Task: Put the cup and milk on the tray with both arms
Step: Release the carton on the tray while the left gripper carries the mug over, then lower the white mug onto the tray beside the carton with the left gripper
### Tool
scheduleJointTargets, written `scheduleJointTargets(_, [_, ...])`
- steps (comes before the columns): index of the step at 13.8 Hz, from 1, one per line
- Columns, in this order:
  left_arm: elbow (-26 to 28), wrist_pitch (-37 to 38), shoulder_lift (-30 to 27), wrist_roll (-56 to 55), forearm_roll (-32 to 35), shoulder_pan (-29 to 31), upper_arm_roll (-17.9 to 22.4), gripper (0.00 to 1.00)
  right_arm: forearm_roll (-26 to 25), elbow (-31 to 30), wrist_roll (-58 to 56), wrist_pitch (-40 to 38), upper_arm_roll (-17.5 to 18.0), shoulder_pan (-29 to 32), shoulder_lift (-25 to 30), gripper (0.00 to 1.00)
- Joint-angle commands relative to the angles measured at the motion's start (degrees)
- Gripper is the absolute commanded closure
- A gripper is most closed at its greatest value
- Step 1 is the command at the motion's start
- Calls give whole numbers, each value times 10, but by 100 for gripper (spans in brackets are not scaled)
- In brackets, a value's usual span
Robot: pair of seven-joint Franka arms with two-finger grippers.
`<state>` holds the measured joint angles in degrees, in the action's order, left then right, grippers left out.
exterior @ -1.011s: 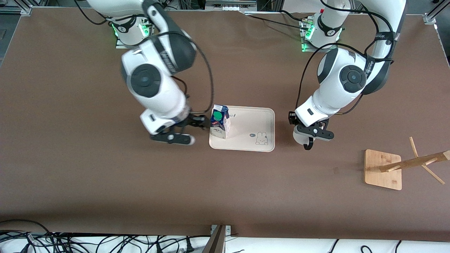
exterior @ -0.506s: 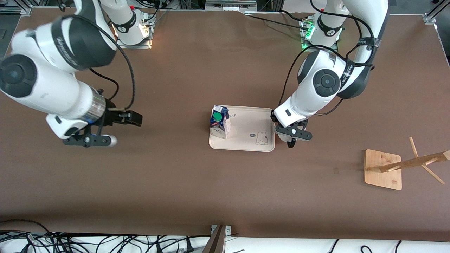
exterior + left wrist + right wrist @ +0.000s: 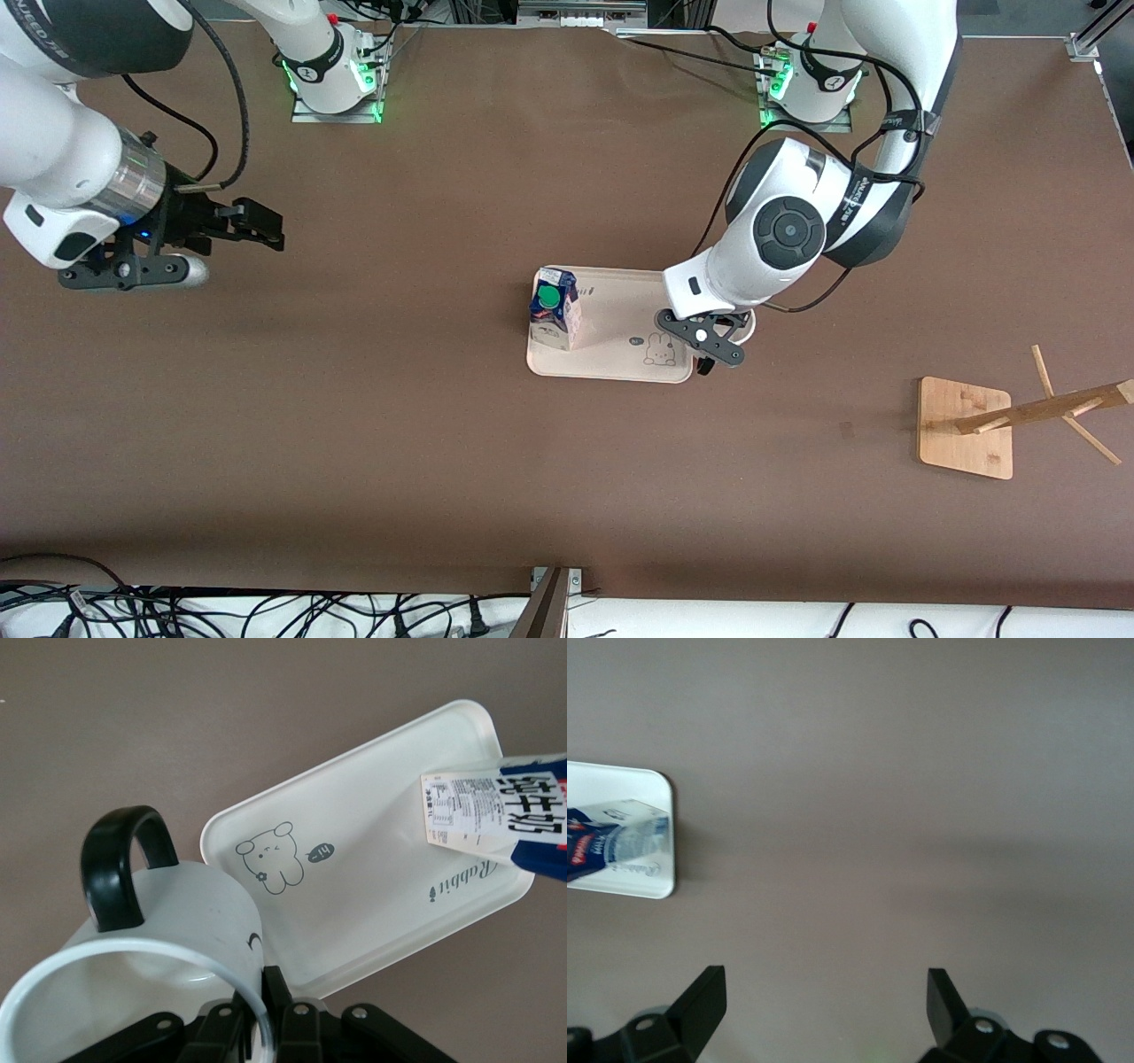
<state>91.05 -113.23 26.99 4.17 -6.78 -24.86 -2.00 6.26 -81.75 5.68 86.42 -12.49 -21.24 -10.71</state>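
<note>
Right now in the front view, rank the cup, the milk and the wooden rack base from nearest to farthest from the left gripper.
1. Cup: held in the left gripper, over the tray edge.
2. Milk: standing on the tray, at its end toward the right arm.
3. Wooden rack base: on the table toward the left arm's end.

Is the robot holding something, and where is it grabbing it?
The left gripper holds the cup by its rim. The right gripper is open and holds nothing.
</note>
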Motion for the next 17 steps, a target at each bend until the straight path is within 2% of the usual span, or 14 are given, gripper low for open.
scheduleJointTargets(1, [-27, 17, 29, 16, 8, -19, 6, 100, -12, -56, -59, 18, 28, 53, 40, 0])
scheduleJointTargets(3, [-27, 17, 40, -12, -2, -29, 6, 100, -27, -67, -74, 19, 89, 123, 53, 0])
scheduleJointTargets(4, [-26, 17, 42, -67, -3, -30, 6, 100, -39, -67, -80, 19, 130, 166, 54, 0])
scheduleJointTargets(5, [-26, 17, 43, -112, -2, -32, 6, 100, -47, -63, -84, 20, 142, 177, 56, 0])
scheduleJointTargets(17, [-39, 18, 82, -156, -34, -62, 4, 100, -69, -36, -78, 26, 141, 176, 46, 0])
